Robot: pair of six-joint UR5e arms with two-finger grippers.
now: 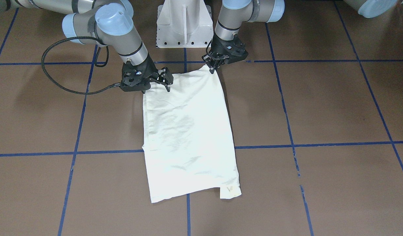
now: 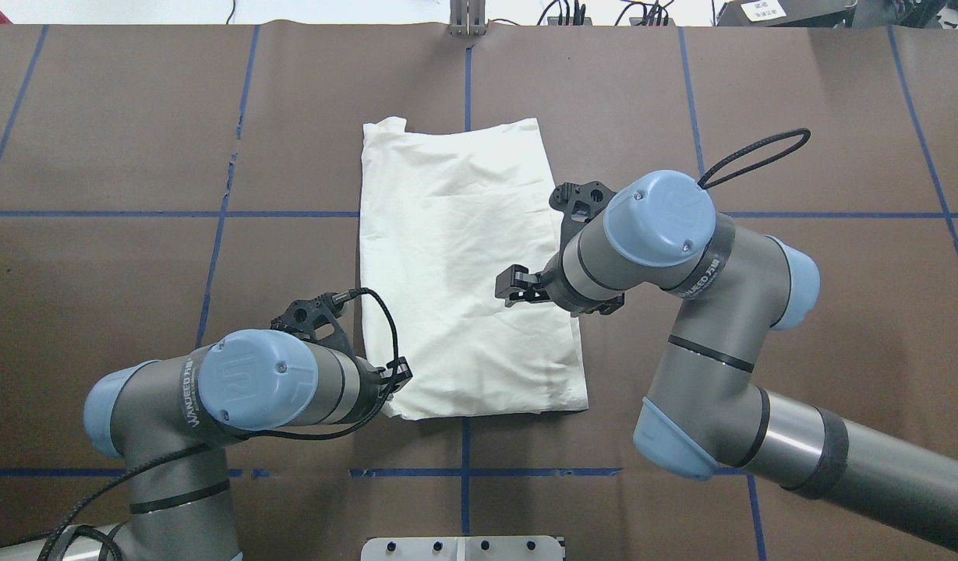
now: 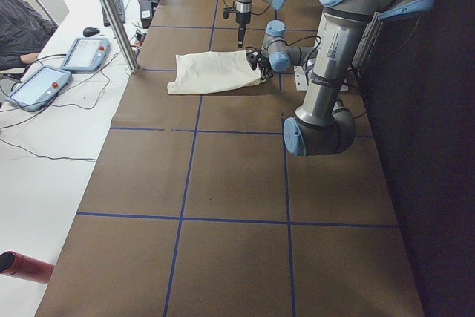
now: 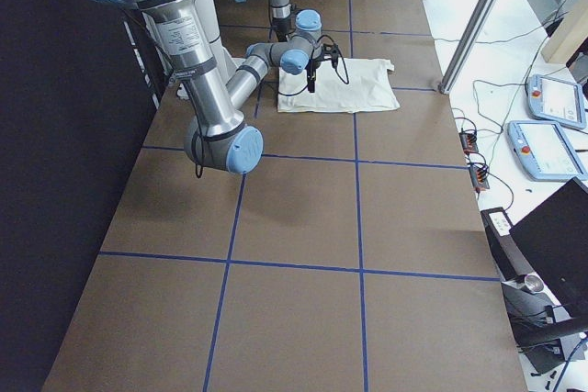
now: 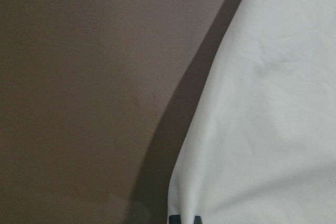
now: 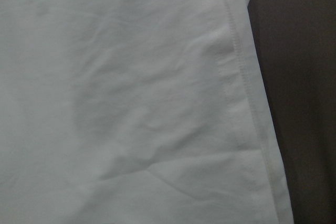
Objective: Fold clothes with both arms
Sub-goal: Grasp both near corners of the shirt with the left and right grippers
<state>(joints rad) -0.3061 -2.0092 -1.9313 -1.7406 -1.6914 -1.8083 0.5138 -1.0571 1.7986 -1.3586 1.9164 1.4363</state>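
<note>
My left end effector (image 1: pixel 213 69) clenched on a T-shirt (image 1: pixel 188 131) corner, my right end effector (image 1: pixel 167 80) open over the same edge.

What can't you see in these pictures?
- Shirt underside: facing the table in every view.
- Left pincer in the overhead view: its own arm covers most of it.
- Right pincer in its wrist view: out of frame, only shirt and table show.
- Both pincers in side views: too small.

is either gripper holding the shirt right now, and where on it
The left gripper pinches the T-shirt by its robot-side corner; the right gripper is open above it, holding nothing.
</note>
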